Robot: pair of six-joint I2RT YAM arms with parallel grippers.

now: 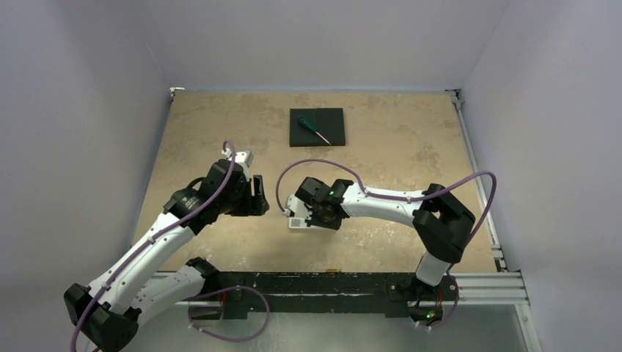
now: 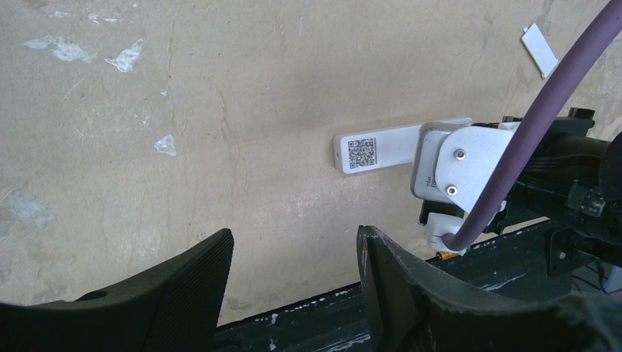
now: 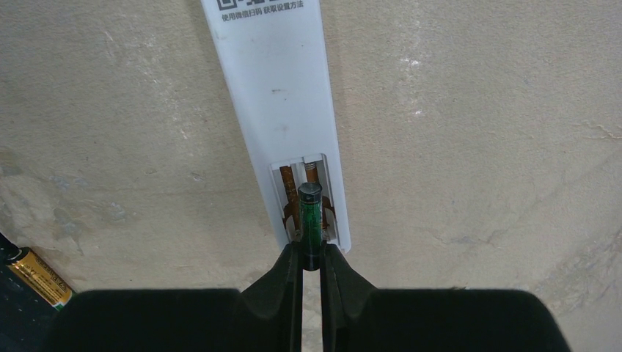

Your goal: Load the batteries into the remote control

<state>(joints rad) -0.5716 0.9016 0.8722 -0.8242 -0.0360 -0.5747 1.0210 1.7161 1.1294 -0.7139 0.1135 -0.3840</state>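
The white remote control [image 3: 275, 88] lies back-up on the table, its QR label showing, its battery compartment open at the right end. My right gripper [image 3: 311, 253] is shut on a slim green-and-dark battery [image 3: 310, 213], held tilted with its far end over the open compartment. A second battery [image 3: 40, 277], gold and dark, lies at the table's near edge by the black rail. In the top view the right gripper [image 1: 317, 214] sits over the remote [image 1: 296, 222]. My left gripper [image 2: 293, 249] is open and empty, to the left of the remote [image 2: 374, 150].
A black square pad [image 1: 317, 127] with a green-handled screwdriver [image 1: 314, 130] on it lies at the back middle. A small flat white cover strip [image 2: 540, 50] lies beyond the remote. A black rail [image 1: 315, 282] runs along the near edge. Purple cables loop over both arms.
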